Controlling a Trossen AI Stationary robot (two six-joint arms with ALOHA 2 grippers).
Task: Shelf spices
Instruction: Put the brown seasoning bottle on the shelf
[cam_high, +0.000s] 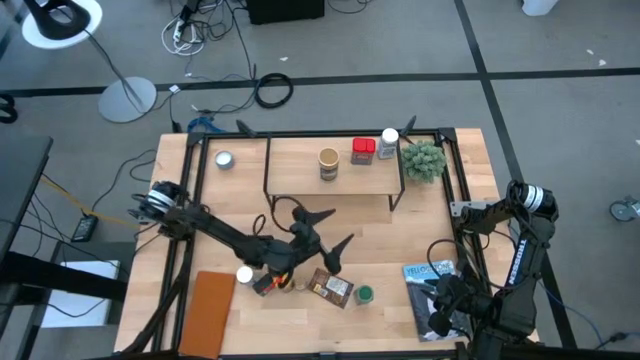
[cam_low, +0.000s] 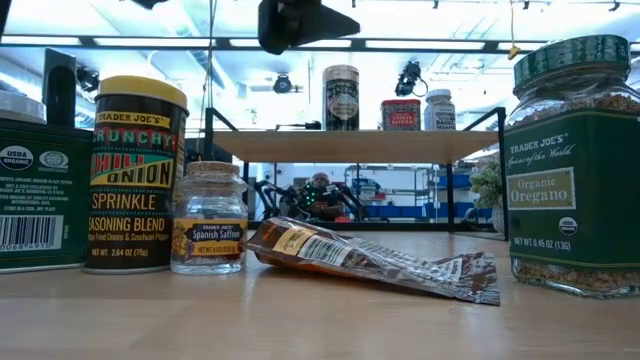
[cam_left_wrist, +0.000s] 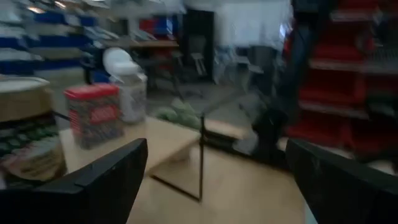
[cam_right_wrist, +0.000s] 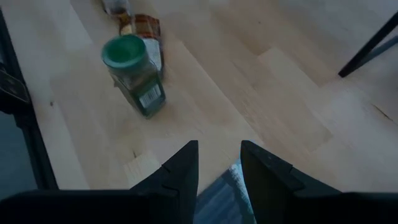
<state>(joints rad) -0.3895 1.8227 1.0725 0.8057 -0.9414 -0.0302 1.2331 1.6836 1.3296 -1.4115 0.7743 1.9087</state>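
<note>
Table (cam_high: 330, 320): light wood planks, black frame at the edges; bare floor of wood between rack and front cluster.

Shelf (cam_high: 300, 168): pale plank on thin black legs, holding three jars – tan-topped (cam_high: 329, 162), red-topped (cam_high: 363, 150), white-topped (cam_high: 389, 143).

Left gripper (cam_high: 325, 238): fingers spread wide, empty, raised between shelf and cluster.

Right gripper (cam_right_wrist: 217, 163): fingers slightly apart, nothing between them, over the table's right front.

Front spices: Trader Joe's "Organic Oregano" (cam_low: 570, 165); "Crunchy Chili Onion" (cam_low: 135, 175); "Spanish Saffron" (cam_low: 208, 218); flat crinkled packet (cam_low: 375, 260).
</note>
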